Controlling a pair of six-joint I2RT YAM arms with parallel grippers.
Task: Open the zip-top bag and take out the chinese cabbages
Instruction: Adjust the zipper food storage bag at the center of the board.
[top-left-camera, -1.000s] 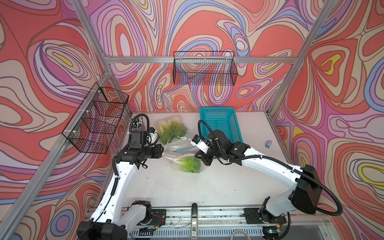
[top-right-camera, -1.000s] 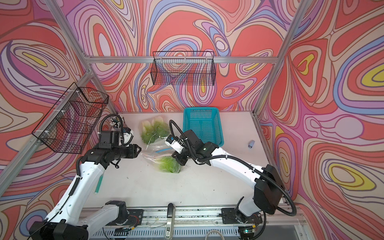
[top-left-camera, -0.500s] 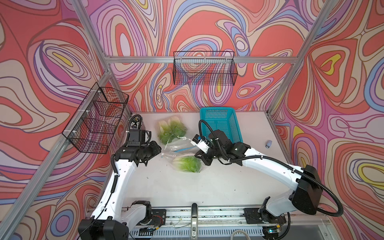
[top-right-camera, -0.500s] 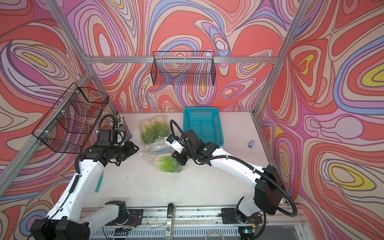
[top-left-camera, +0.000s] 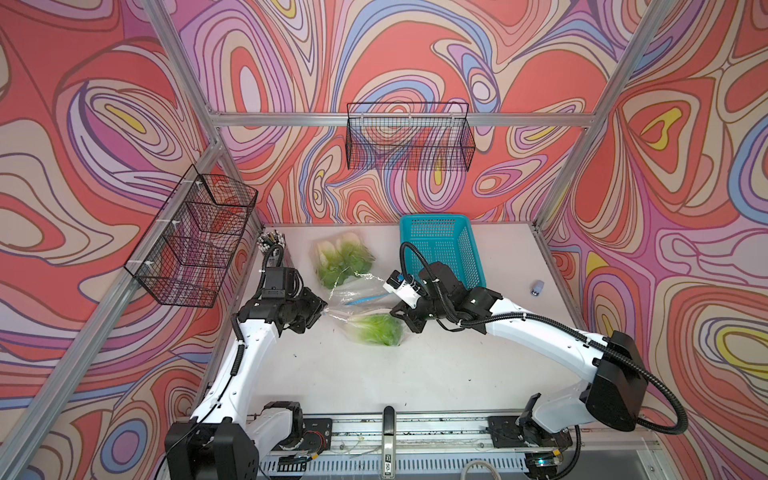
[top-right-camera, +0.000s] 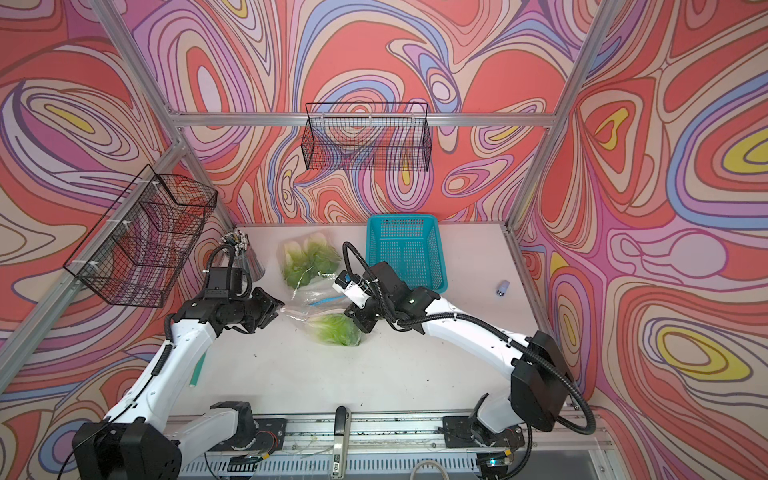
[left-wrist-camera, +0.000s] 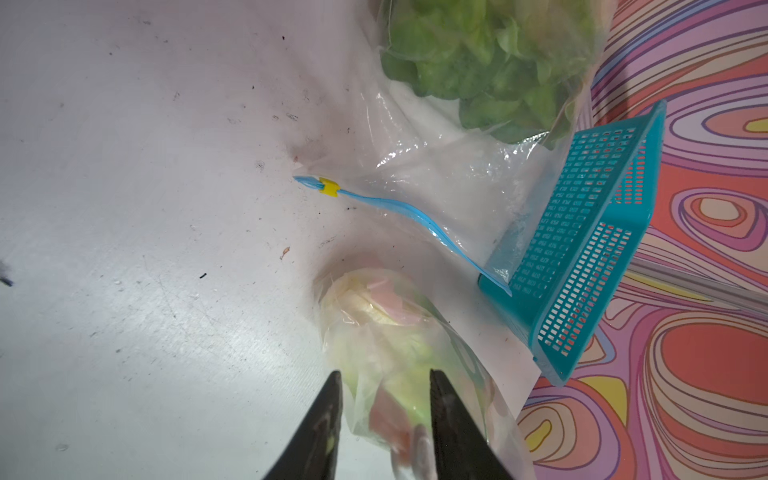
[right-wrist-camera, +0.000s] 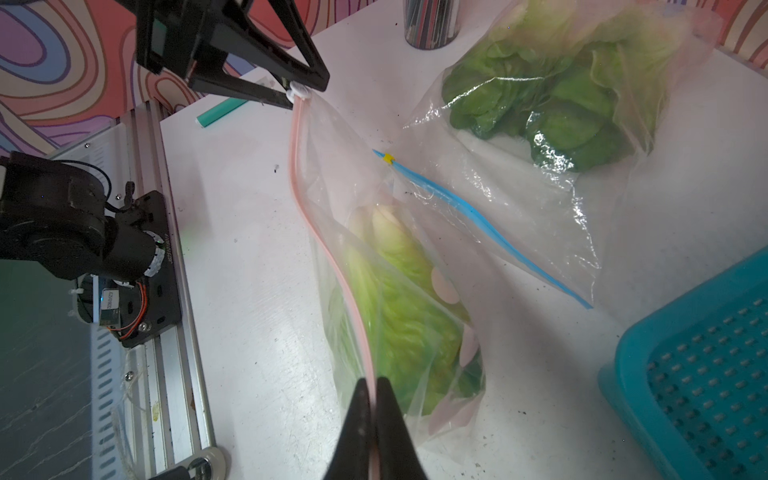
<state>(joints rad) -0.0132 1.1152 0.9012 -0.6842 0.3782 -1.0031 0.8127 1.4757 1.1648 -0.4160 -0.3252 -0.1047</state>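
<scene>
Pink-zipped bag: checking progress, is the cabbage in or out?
In: the cabbage shows through the pink-zipped bag; the right claw pinches its zip.

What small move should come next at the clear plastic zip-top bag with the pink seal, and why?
Probably close the left hand fully on the small white plastic slider: its fingers flank it, gap showing. The right hand already pinches the other end of the clear pink-sealed zip-top bag, anchoring it, with the pale green chinese cabbage inside.

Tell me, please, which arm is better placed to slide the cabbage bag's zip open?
Probably left: the left gripper straddles the white slider; the right gripper is shut on the pink zip, anchoring it.
</scene>
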